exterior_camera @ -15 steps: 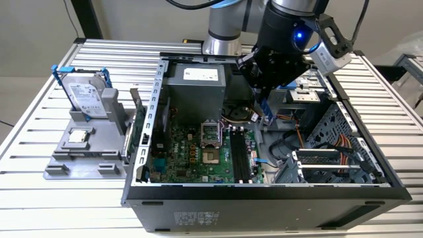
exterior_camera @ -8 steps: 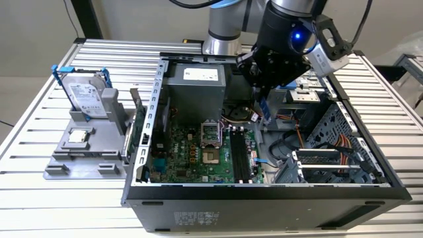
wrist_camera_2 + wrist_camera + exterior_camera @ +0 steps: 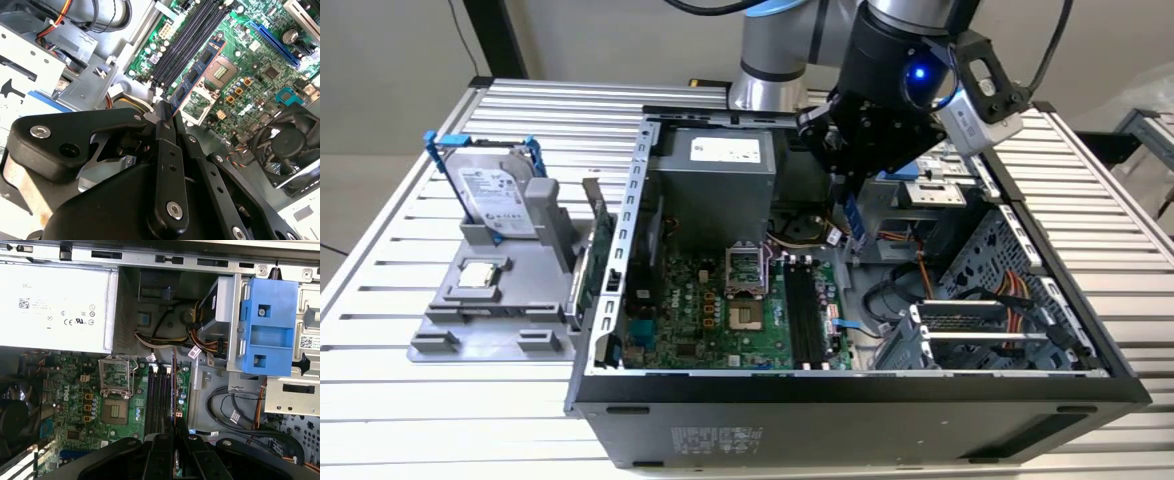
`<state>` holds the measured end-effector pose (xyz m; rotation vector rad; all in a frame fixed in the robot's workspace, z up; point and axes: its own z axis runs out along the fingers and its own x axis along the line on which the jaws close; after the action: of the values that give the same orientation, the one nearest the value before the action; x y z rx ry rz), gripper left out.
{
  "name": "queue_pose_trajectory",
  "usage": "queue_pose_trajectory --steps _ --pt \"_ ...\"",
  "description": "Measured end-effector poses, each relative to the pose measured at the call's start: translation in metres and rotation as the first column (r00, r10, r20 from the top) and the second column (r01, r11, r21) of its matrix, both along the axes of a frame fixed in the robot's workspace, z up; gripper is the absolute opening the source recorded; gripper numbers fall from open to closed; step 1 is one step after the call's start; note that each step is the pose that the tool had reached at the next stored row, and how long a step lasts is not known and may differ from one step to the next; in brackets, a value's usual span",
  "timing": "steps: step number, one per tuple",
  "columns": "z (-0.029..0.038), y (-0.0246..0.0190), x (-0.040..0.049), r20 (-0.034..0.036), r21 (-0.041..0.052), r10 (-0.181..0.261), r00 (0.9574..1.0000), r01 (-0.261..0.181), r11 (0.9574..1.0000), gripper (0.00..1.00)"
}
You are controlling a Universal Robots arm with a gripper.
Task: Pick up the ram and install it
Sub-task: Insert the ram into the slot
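My gripper point(image 3: 849, 188) hangs inside the open computer case, over the motherboard point(image 3: 707, 320). It is shut on the ram point(image 3: 850, 222), a thin blue stick hanging down from the fingers. In the second wrist view the ram point(image 3: 197, 72) juts from the black fingers point(image 3: 166, 150) with its chips showing, above the processor socket point(image 3: 220, 70) and beside the black memory slots point(image 3: 190, 40). In the first wrist view the ram point(image 3: 173, 385) shows edge-on, lined up lengthwise along the memory slots point(image 3: 159, 400), with the gripper point(image 3: 176, 427) at its near end. The ram hangs above the board.
The grey power supply point(image 3: 720, 170) stands at the back of the case. A metal drive cage point(image 3: 987, 330) with cables fills the exterior view's right. A fan point(image 3: 285, 145) sits by the board. Outside the case, a grey stand point(image 3: 454, 330) holds a hard drive point(image 3: 494, 190) and a processor chip point(image 3: 480, 272).
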<state>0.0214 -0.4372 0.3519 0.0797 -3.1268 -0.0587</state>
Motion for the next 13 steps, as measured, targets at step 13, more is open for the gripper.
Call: queue_pose_trajectory --steps 13 --pt "-0.0039 -0.0045 0.0003 0.0 0.0 -0.005 1.0 0.005 1.0 0.0"
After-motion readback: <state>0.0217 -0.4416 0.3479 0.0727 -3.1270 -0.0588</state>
